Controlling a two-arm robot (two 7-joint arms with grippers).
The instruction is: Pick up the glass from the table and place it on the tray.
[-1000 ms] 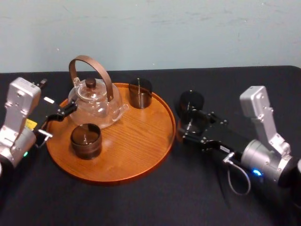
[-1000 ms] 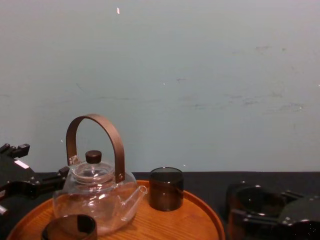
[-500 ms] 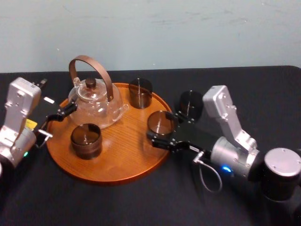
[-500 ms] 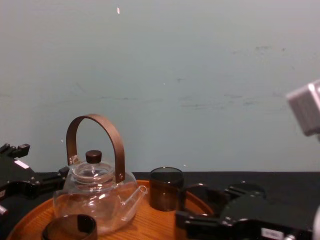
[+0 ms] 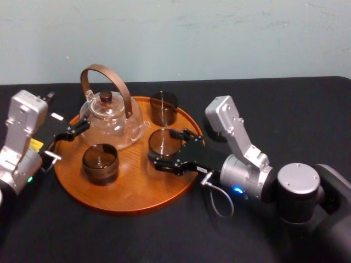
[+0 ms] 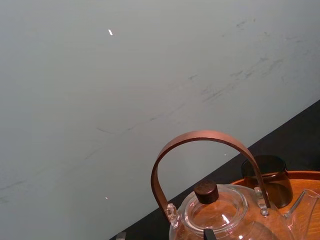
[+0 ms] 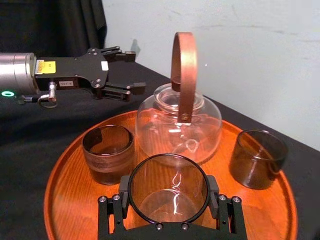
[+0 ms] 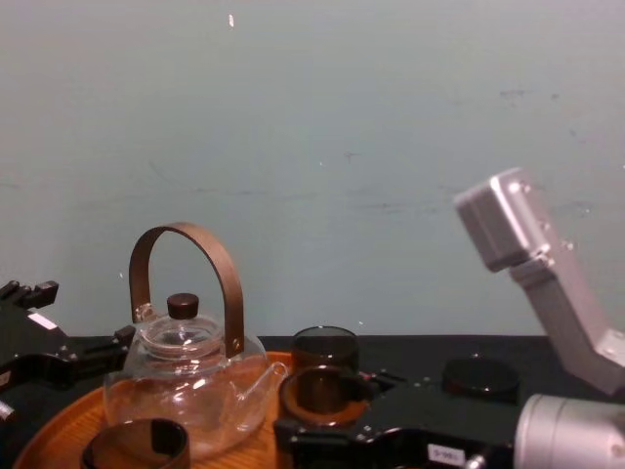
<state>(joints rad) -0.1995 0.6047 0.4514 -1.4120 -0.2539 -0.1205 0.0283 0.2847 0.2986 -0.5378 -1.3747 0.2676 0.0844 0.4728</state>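
Right tool [image 5: 163, 148] pinches the glass [image 5: 163, 141] over the tray [image 5: 137, 186]; I should lower it level, clear of the teapot [image 5: 112, 118], before releasing. Left tool [image 5: 70, 139] idles, spread, beside the tray.

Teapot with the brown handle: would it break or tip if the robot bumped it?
Probably breakable: the teapot looks like thin clear glass. Tipping seems unlikely, since its body is wide and sits flat on the tray. Its smooth sides may be slippery, so the handle looks easier to hold.
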